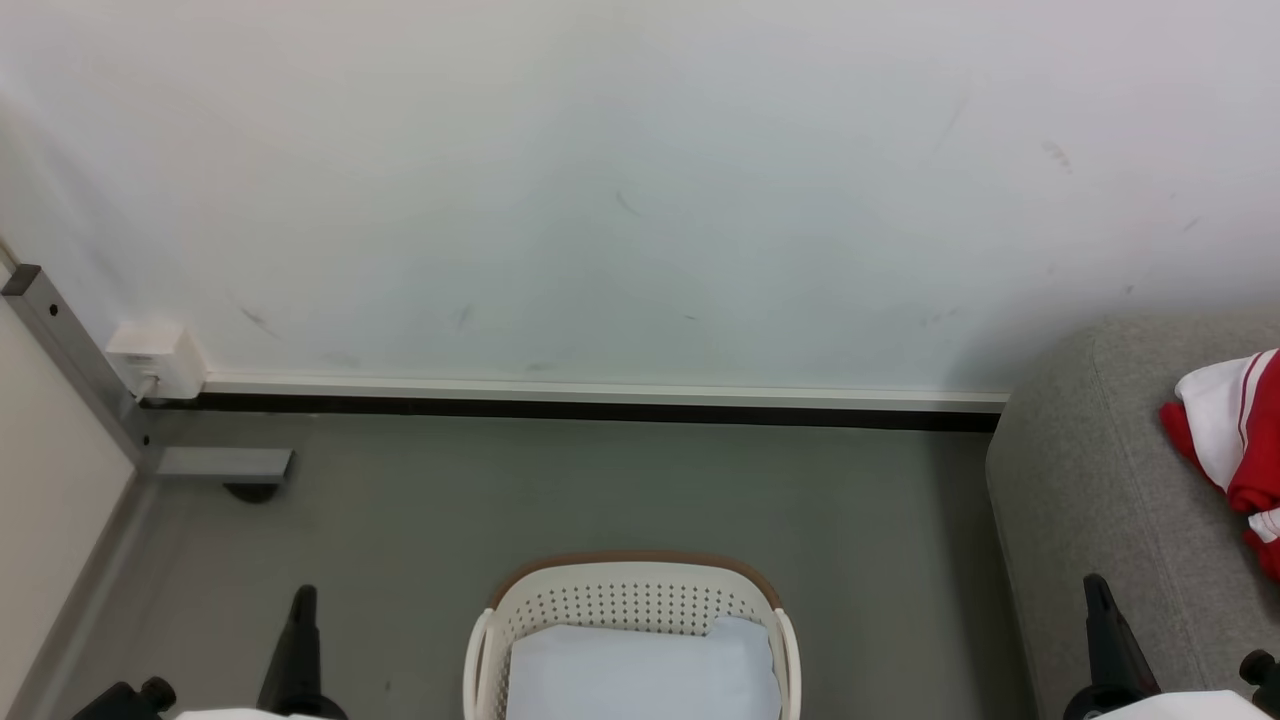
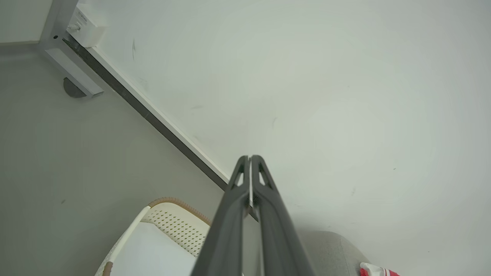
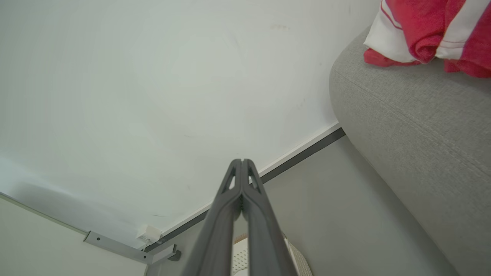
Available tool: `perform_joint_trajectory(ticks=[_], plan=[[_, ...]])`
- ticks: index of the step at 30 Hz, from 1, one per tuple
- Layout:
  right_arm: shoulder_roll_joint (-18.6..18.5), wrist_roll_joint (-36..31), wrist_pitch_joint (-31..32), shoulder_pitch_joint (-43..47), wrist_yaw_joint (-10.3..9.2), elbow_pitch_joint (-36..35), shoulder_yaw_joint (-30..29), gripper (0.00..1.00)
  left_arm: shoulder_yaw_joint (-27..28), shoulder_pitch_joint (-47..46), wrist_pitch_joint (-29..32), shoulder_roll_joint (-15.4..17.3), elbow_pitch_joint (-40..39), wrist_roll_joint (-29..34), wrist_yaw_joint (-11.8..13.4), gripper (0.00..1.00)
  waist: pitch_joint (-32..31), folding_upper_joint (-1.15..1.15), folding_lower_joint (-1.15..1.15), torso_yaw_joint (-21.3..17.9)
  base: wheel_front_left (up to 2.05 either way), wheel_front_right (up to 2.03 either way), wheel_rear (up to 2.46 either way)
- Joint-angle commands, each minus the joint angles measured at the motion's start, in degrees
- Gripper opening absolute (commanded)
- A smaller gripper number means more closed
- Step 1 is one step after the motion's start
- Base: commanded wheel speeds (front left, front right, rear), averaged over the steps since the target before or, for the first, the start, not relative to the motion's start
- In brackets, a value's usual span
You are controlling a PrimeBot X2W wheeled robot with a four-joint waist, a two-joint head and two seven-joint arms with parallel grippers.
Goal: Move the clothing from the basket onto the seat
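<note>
Head view: my left claw [image 1: 303,598] stands at the lower left and my right claw [image 1: 1096,585] at the lower right. Each has its fingers pressed together, holding nothing and touching nothing. Between them on the floor [image 1: 700,480] sits the basket [image 1: 640,603], with its pale liner [image 1: 640,670] lying flat in the bottom. The seat [image 1: 1090,480] is at the right. The clothing [image 1: 1235,430] lies on top of it, cut by the picture's edge and well apart from the basket.

Left wrist view: my left fingers meet at the tips against the white wall [image 2: 345,96], with a hairline slit between them lower down. Beside them are the basket's brown-rimmed corner, the seat's rounded end and a scrap of the clothing at the bottom edge.

Right wrist view: my right fingers are shut tip to tip and empty. This view brings the clothing close. It is bunched at the seat's end nearest the wall, with red folds over white panels and thin red stripes. A sliver of basket wall peeks out beside my fingers.
</note>
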Motion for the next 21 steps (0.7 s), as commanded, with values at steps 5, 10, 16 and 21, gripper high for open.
perform_joint_trajectory(ticks=[5,10,16,21], plan=[[-0.19,4.27,1.11,-1.77,-0.05,-1.30,-1.01,0.00,0.38,-1.51,1.07,0.21,-0.75,-4.63,-0.29,0.00,0.07,0.00,0.00,-0.04,0.00,0.00,0.00],[-0.09,7.45,2.07,-1.80,-0.06,-1.55,-1.59,0.00,0.52,-1.82,2.03,0.16,-0.75,-7.92,-0.37,0.00,0.15,0.00,0.00,-0.09,0.00,0.00,0.00],[0.03,11.10,3.12,-1.93,-0.06,-1.82,-2.29,0.00,0.68,-2.12,3.03,0.09,-0.74,-11.70,-0.47,0.00,0.24,0.00,0.00,-0.15,0.00,0.00,0.00],[0.13,13.97,3.92,-2.03,-0.07,-2.06,-2.79,0.00,0.81,-2.38,3.89,0.04,-0.73,-14.63,-0.50,0.00,0.32,0.00,0.00,-0.20,0.00,0.00,0.00]])
